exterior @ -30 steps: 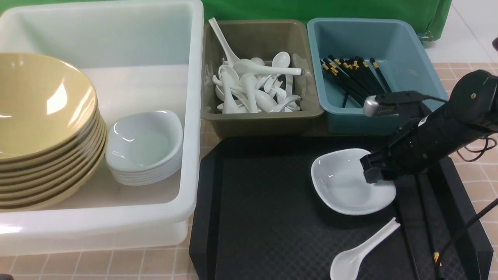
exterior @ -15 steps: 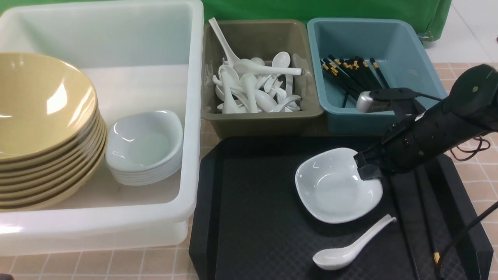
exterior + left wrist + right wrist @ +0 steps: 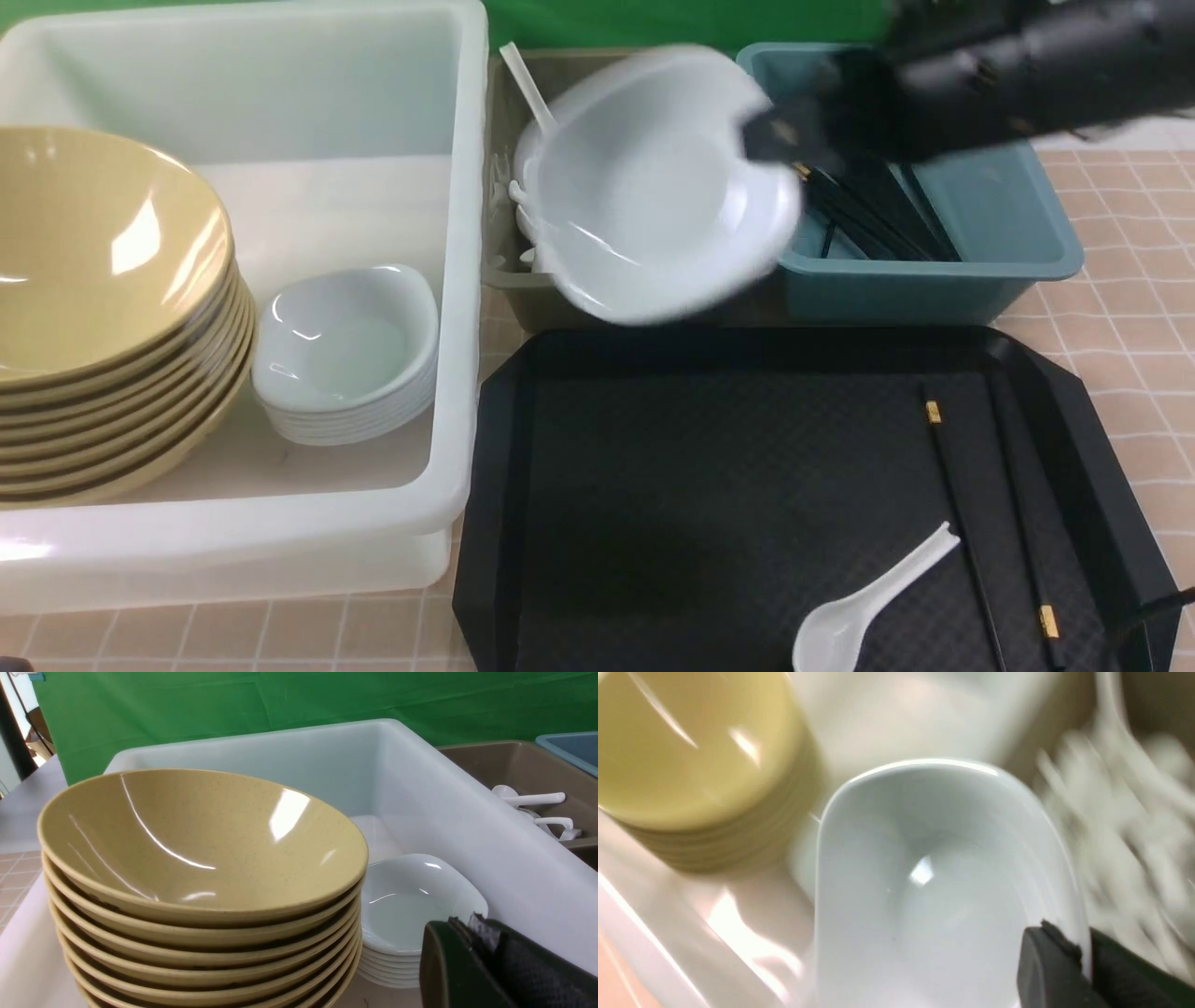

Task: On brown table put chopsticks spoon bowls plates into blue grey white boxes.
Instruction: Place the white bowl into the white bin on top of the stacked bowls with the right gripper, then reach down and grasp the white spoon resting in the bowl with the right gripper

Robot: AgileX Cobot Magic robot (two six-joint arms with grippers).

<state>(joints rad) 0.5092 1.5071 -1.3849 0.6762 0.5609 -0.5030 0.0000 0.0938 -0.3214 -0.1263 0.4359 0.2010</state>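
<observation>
Three boxes (image 3: 934, 289) on tiled brown table (image 3: 1120, 308), green backdrop (image 3: 653, 23), right hand (image 3: 773, 138) clamped on white plate (image 3: 653, 187)

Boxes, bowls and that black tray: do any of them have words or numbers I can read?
None readable in any view.
The translucent white tub, olive-grey bin, teal-blue bin, mustard-yellow bowls and black textured tray are plain.
The small glossy white dish held by the right gripper is blurred; no print seen.

Mustard-yellow bowls (image 3: 103, 280), white plates (image 3: 345, 350), olive-grey bin (image 3: 514, 763), teal-blue bin (image 3: 990, 224), black diamond-textured tray (image 3: 709, 485), pinkish-tan tiled table (image 3: 1139, 308), gold-banded black chopsticks (image 3: 873, 224)
</observation>
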